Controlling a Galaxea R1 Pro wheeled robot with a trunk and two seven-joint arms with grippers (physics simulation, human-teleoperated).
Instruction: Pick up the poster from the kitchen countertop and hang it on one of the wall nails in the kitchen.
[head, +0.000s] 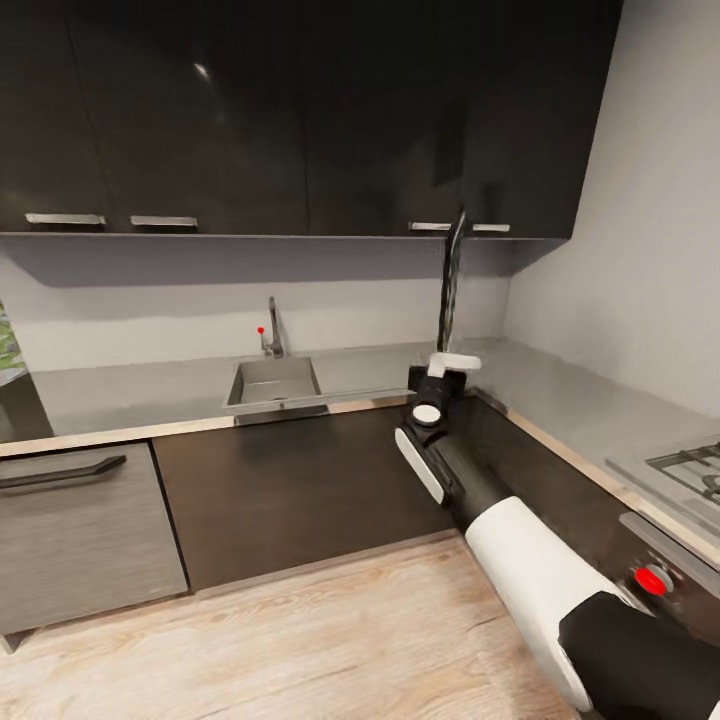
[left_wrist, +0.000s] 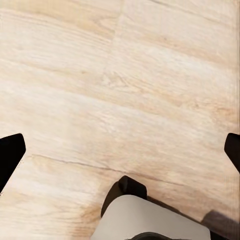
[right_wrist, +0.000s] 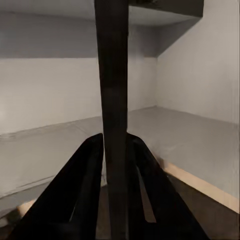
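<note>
The right gripper (head: 450, 352) is clamped on the poster (head: 452, 275), seen edge-on, long axis upright toward 12 o'clock above the kitchen countertop (head: 150, 395). No writing is legible. The left gripper (left_wrist: 120, 150) is spread apart over the wooden floor (left_wrist: 120, 75).

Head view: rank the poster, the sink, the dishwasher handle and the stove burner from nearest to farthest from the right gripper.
1. The poster, held edge-on and upright in the right gripper.
2. The sink, set in the countertop on the gripper's left.
3. The stove burner, off to its right.
4. The dishwasher handle, far left below the counter edge.
</note>
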